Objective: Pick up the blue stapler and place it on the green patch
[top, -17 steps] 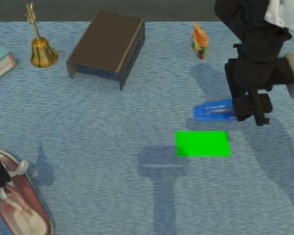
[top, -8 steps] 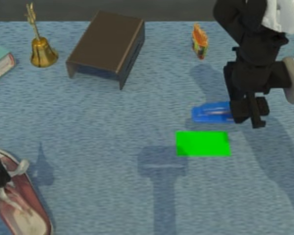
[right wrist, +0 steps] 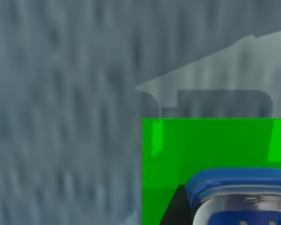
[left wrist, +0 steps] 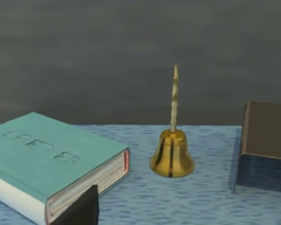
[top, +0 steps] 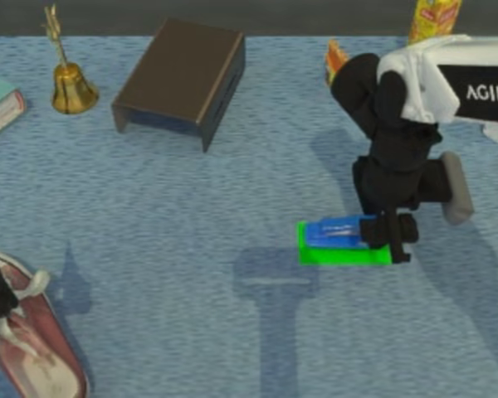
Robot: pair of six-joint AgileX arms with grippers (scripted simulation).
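On my blue desk (top: 174, 207) lie a green patch (top: 342, 255), brass bell (top: 70, 87), brown box (top: 183, 79), teal book (top: 0, 104) and a shoe (top: 37, 348).

Even, bright light; soft arm shadows across table (top: 191, 207); right wrist view streaked with blur.

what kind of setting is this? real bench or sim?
Likely a rendered tabletop test scene: flat blue-grey table, an unmarked green patch under the blue stapler, and unrelated props such as a brass bell and teal book.
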